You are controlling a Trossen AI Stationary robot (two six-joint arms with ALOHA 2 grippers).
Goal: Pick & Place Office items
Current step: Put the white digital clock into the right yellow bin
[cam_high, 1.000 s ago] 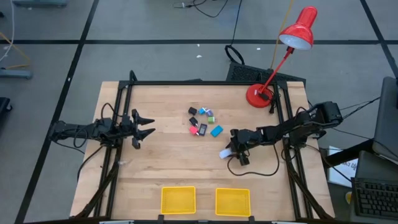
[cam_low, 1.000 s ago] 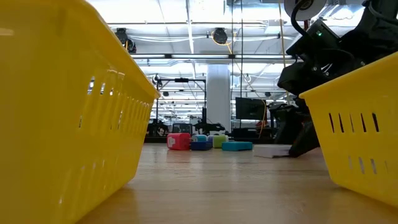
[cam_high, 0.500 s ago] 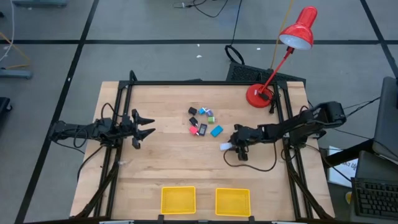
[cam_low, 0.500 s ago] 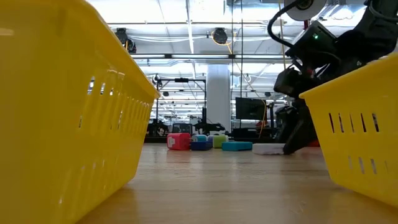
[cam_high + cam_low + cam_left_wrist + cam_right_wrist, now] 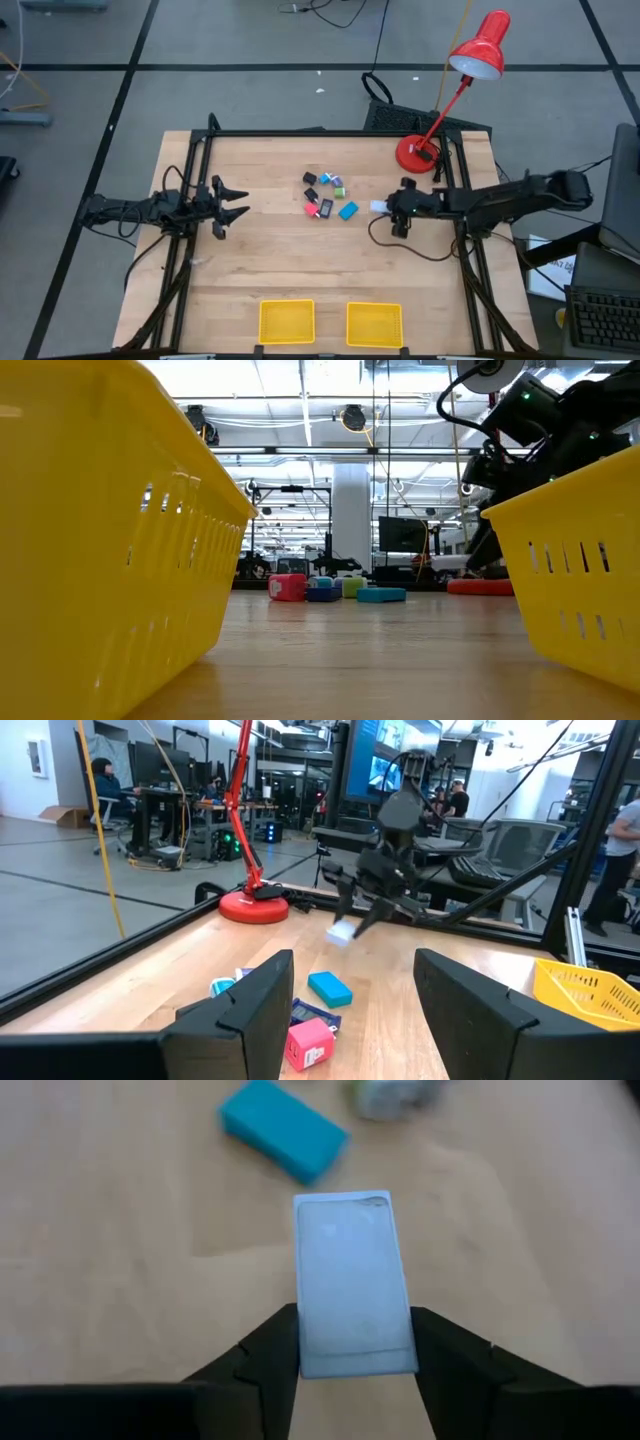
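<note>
The office items lie in a small cluster [image 5: 325,195] at the middle of the table: black, green, a pink-red block [image 5: 310,1042] and a teal block [image 5: 348,211]. My right gripper [image 5: 384,208] hovers just right of the cluster, shut on a flat pale-blue rectangular item [image 5: 355,1280]. My left gripper [image 5: 238,200] waits open near the table's left edge, fingers pointing at the cluster. My right gripper pinches the pale-blue flat item between its two fingers [image 5: 275,1345], one on each long side near the end closest to the wrist [image 5: 355,1355]. The fingers slant in from the table's right. The item is lifted clear of the table [image 5: 343,931], sticking out ahead of the fingers.
Two yellow trays [image 5: 287,322] [image 5: 374,324] stand side by side at the near edge. A red desk lamp's base [image 5: 415,153] sits at the far right corner, close behind the right arm. A black frame runs along the table's left, far and right sides.
My right gripper, shut on the pale-blue item, has moved toward the table's far edge and slightly right, and has risen. The item, which lay on the table a second ago, now hangs clear above it beside the teal block.
</note>
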